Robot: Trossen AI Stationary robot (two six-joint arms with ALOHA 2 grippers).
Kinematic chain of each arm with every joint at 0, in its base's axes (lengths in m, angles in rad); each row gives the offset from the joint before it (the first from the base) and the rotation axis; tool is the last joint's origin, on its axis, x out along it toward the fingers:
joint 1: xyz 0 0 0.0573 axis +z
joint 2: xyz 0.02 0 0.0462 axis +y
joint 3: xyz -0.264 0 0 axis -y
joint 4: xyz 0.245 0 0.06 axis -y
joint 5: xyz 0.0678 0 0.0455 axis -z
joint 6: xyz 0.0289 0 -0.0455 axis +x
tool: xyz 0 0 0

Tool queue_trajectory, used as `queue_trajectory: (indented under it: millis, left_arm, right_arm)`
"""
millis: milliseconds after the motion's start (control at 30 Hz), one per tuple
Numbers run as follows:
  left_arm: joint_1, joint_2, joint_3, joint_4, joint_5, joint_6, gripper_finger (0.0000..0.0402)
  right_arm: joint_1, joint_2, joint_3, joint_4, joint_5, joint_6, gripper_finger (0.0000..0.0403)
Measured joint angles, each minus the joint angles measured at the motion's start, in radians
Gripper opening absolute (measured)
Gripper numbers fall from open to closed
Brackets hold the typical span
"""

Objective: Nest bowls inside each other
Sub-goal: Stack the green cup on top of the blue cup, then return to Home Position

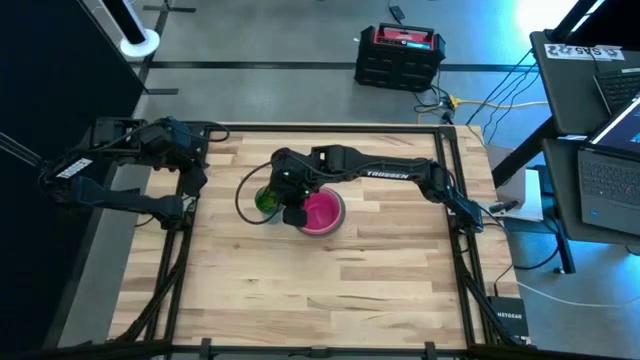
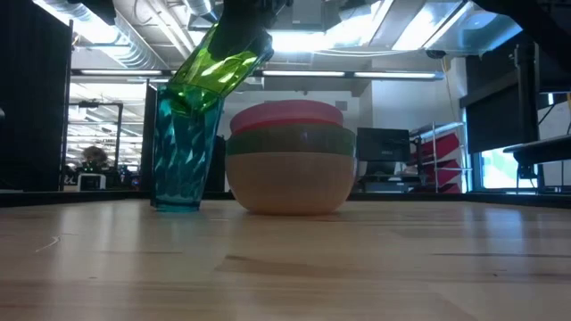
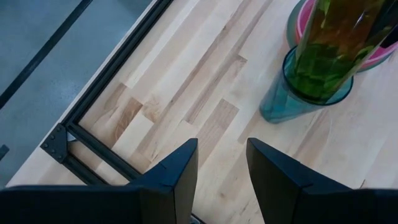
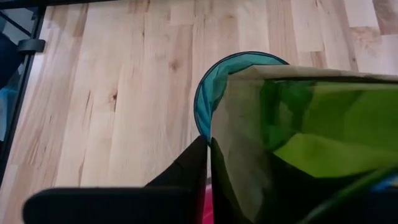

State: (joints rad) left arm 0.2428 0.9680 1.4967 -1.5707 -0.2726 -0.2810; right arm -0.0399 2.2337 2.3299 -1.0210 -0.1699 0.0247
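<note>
Green cup tilted into a teal cup beside a three-bowl stack, mid-worktop.

Counted: one teal faceted cup [image 2: 183, 160], upright; one green cup [image 2: 214, 64], leaning with its base inside the teal cup's mouth; one nested stack just beside them with three layers showing, a peach bowl [image 2: 290, 183] at the bottom, an olive-green bowl [image 2: 290, 141] above it and a pink bowl [image 2: 287, 114] on top. The right gripper [image 1: 290, 195] reaches from the right edge to the middle, its fingers [image 4: 186, 171] against the green cup's wall; whether they grasp it, cannot tell. The left gripper [image 3: 221, 171] waits at the left edge, fingers parted, holding nothing. The wooden worktop [image 1: 350, 290] lies bare all round the group, which stands well apart from every frame rail.
</note>
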Motion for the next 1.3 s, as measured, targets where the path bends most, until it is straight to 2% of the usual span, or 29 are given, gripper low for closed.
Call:
queue_trajectory:
  millis: [300, 800, 1300]
  left_arm:
    - [0.000, 0.000, 0.000, 0.000, 0.000, 0.000, 0.0123]
    - [0.000, 0.000, 0.000, 0.000, 0.000, 0.003, 0.0123]
    - [-0.003, 0.004, 0.001, 0.006, 0.004, 0.008, 0.0121]
  right_arm:
    - [0.000, 0.000, 0.001, 0.008, -0.017, -0.004, 0.0087]
    - [0.000, -0.002, 0.024, 0.019, -0.033, -0.030, 0.0119]
    - [0.001, -0.019, 0.025, 0.010, -0.050, -0.034, 0.0116]
